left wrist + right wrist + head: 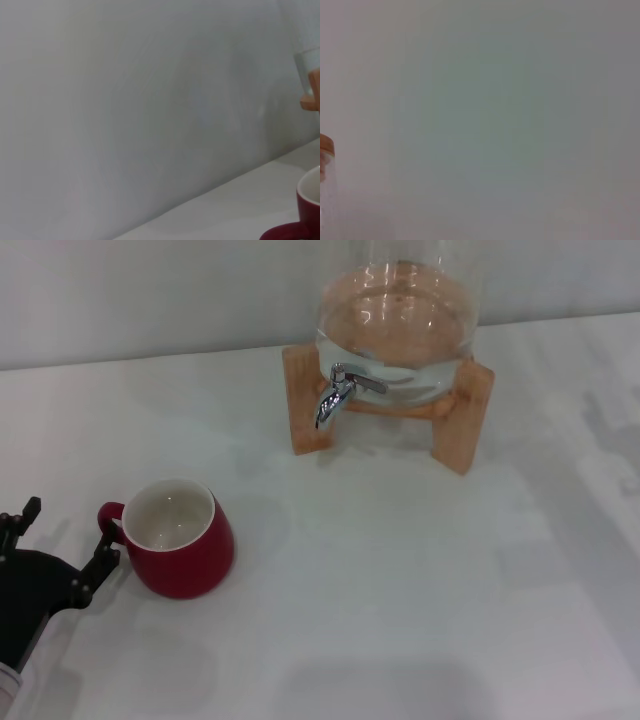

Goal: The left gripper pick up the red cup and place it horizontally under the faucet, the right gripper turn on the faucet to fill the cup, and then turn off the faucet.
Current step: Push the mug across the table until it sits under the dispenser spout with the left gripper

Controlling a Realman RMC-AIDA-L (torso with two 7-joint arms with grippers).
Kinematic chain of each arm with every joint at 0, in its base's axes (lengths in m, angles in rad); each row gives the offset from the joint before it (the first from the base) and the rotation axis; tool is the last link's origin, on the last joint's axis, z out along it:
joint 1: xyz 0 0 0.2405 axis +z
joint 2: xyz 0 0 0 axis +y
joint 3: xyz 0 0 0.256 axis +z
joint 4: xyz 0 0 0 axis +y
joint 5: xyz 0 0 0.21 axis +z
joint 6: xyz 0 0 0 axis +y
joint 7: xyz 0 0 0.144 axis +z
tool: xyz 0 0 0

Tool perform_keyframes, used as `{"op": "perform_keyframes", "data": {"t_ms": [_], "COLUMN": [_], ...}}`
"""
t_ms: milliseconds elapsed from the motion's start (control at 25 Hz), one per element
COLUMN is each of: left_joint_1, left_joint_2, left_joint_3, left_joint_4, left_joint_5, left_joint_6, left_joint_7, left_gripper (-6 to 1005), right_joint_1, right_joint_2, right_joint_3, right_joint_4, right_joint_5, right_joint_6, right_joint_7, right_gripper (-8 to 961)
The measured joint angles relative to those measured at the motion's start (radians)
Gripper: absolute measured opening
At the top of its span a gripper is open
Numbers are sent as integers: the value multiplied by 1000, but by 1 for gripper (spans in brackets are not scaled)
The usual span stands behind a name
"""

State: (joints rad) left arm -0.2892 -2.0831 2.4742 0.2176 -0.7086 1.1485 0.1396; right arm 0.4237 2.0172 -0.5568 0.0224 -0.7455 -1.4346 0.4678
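The left gripper, fingers spread wide, sits at the cup's handle side, 1 finger beside the handle; the cup stands upright, well apart from the faucet (right gripper unseen).

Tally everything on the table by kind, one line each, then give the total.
Red cup: 1
Glass jar with water: 1
Faucet on the jar: 1
Wooden stand: 1
Total: 4 things on the table. The left gripper, fingers open, sits beside the cup's handle.
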Motion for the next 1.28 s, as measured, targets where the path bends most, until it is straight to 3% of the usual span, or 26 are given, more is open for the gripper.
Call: {"op": "perform_keyframes", "data": {"t_ms": [1280], "left_joint_1": [-46], "left_joint_2": [0], "left_joint_3": [0], "left_joint_4": [-40], "left_joint_5": [25], "left_joint_6": [-7], "left_joint_7": [0], "left_gripper": [876], "right_joint_1": [-11], "right_joint_2": [2], "right_joint_3": [-14], "right_joint_4": [1], "right_joint_5": [-2], "right_joint_6": [-18], "right_joint_7": [0], "right_gripper": [721]}}
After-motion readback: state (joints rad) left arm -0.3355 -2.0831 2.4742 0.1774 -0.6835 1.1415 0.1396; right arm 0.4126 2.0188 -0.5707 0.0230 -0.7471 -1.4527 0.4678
